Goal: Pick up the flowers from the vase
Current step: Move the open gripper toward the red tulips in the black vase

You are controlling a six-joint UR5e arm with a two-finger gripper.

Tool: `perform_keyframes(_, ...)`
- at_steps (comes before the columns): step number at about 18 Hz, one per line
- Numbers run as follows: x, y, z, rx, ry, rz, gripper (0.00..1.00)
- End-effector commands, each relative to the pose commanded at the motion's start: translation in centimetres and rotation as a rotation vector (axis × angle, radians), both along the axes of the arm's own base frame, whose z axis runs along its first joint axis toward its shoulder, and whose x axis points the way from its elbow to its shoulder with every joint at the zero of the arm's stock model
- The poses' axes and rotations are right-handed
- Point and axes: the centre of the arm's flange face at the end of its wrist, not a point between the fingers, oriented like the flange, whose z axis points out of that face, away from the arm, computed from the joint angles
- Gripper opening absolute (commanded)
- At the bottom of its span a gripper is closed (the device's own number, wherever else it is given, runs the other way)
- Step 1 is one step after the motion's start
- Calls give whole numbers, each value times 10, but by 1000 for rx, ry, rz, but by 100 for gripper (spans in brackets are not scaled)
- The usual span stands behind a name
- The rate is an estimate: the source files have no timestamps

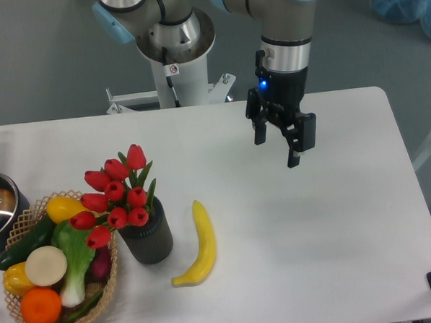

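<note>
None of the lifting looks done yet, judging by the single fixed camera view: the bunch of red tulip buds with green leaves (116,196) stands in the short dark grey ribbed cylindrical vase (146,237) at about eight o'clock on the white surface (335,235), leaning toward ten o'clock. The black two-finger tool (278,149) hangs well apart from it, up near one o'clock, its fingers spread with nothing between them. A yellow banana (199,243) lies just beside the vase at its three o'clock; a woven wicker basket of vegetables (113,279) sits touching or nearly touching at its nine o'clock. Approach, grasp and lift all appear left to do.
</note>
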Motion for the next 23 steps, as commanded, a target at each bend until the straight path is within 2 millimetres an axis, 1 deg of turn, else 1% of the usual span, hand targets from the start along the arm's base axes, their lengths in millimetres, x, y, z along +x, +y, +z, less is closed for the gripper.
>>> perform_keyframes(1, -1, -2, -2, -2, -2, 2, 100)
perform_keyframes(4, 1, -1, 2, 7, -1, 1, 100)
perform_keyframes(7, 3, 1, -1, 8, -5, -9, 100)
perform_keyframes(9, 8, 2, -4, 19, -22, -14, 100)
perform_keyframes(11, 19, 1, -10, 34, -50, -9, 100)
perform_keyframes(14, 29, 3, -20, 108, -166, 58, 100)
perform_keyframes(16, 36, 7, -21, 153, -237, 103, 100)
perform_keyframes(18, 40, 8, -23, 168, -258, 102, 100)
perform_keyframes(21, 56, 13, -41, 185, -320, 73, 100)
perform_keyframes(22, 62, 12, -49, 182, -338, 73, 100)
perform_keyframes(23, 67, 11, -51, 186, -351, 71, 100)
